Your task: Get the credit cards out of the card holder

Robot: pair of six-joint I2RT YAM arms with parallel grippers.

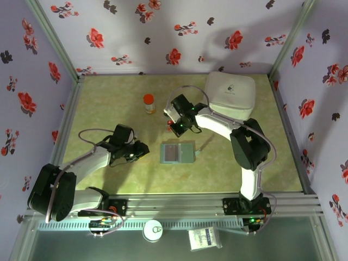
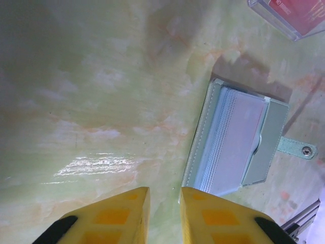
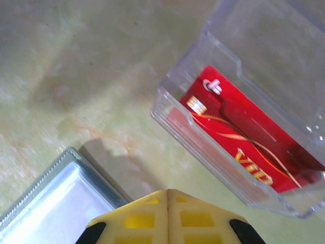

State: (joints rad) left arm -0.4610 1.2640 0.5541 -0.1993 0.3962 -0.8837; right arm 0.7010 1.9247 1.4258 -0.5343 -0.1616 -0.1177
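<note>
Now the small flat grey-blue fold-out card holder point(image 1: 177, 152) lies opened on the pale green marbled table point(image 1: 109, 98), between the two arms; its stack of pale sleeves faces up, and whether cards remain in them I cannot tell. One red plastic credit card with gold lettering point(image 3: 244, 147) sits in the clear plastic tray point(image 3: 213, 162), just beyond the holder's far edge.

The left gripper point(image 2: 165, 213) is slightly parted with nothing between its jaws; the holder lies ahead of it and to its right, near but apart, its stitched spine side closest and its snap tab point(image 2: 299, 149) on the far side. The right gripper point(image 3: 167, 216) is pressed together and empty, over the gap between tray and holder. Both are close; the left likely faces the holder more squarely.
</note>
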